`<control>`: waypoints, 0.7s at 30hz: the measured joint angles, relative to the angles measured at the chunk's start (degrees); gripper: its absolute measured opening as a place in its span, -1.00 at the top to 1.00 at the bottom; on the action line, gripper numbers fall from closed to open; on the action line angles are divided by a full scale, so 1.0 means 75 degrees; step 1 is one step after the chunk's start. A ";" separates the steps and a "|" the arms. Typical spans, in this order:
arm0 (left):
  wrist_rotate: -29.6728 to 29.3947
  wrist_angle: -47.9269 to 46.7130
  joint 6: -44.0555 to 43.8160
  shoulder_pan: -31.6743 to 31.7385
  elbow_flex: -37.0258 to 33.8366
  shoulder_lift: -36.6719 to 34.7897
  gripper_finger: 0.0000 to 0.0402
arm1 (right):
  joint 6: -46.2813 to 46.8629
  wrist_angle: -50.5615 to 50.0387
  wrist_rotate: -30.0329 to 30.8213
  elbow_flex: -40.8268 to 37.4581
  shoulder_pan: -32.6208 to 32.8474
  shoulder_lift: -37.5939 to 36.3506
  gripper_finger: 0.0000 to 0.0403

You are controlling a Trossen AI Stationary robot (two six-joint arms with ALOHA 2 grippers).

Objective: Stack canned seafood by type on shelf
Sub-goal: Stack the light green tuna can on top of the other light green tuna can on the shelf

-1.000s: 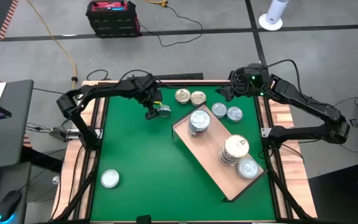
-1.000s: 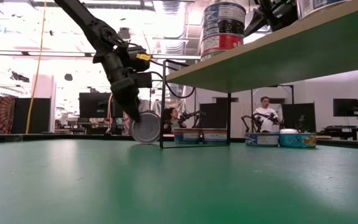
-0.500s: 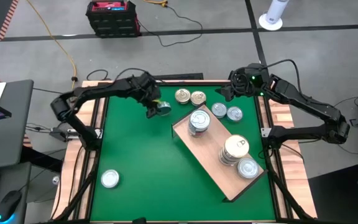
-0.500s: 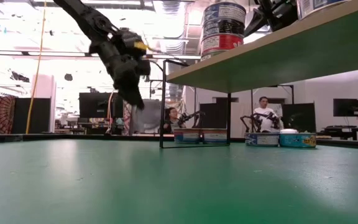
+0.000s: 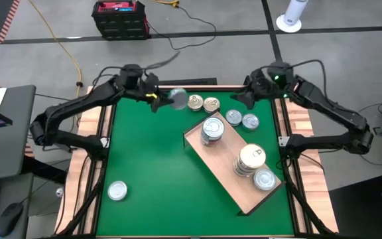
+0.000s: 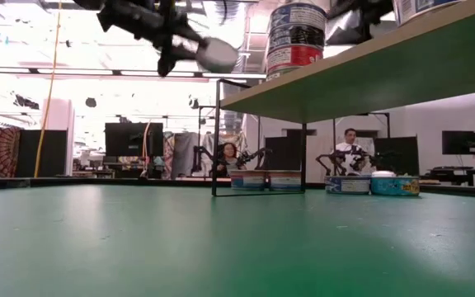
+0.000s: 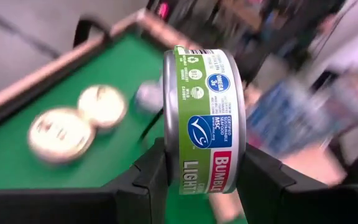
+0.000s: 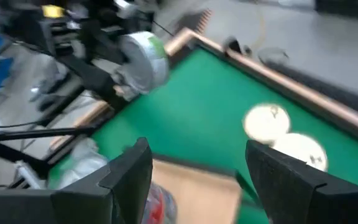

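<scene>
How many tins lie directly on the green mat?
5: two gold-lidded tins and two silver-lidded tins near the far edge, one lone tin front-left. None seems hidden.

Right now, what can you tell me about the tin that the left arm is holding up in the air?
The tin is a small flat round can with a silvery metal body and a wrap label in green, white, blue and red. It is turned on its edge, pinched across its flat faces between the fingers of the left gripper. It hangs well above the green mat, near the table's far edge, touching nothing else.
</scene>
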 joint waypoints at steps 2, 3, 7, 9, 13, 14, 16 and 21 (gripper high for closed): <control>-0.0124 0.0894 -0.0656 -0.0133 -0.0003 -0.0017 0.30 | -0.0237 0.0063 -0.0334 0.0313 -0.0036 0.0123 -0.40; -0.0298 0.1326 -0.0936 -0.0195 -0.0003 -0.0011 0.30 | -0.0292 0.0108 -0.0520 0.0439 -0.0017 0.0218 -0.40; -0.1225 0.2916 -0.1555 -0.0520 0.0000 0.0230 0.30 | -0.0320 0.0332 -0.0996 0.0821 -0.0015 0.0740 -0.40; -0.1405 0.3671 -0.1585 -0.0644 -0.0003 0.0440 0.30 | -0.0330 0.0666 -0.1012 0.0946 -0.0015 0.0954 -0.40; -0.1562 0.5352 -0.1829 -0.0979 -0.0004 0.0840 0.30 | -0.0186 0.1242 -0.1349 0.1123 -0.0035 0.1325 -0.40; -0.1607 0.5699 -0.1897 -0.1070 -0.0002 0.0954 0.30 | -0.0114 0.1393 -0.1445 0.1156 -0.0030 0.1414 -0.40; -0.1649 0.6237 -0.1928 -0.1241 0.0000 0.1178 0.30 | -0.0049 0.1574 -0.1639 0.1230 -0.0009 0.1555 -0.40; -0.1968 0.6615 -0.1923 -0.1565 0.0051 0.1452 0.30 | 0.0075 0.2111 -0.2033 0.1298 0.0077 0.1719 -0.40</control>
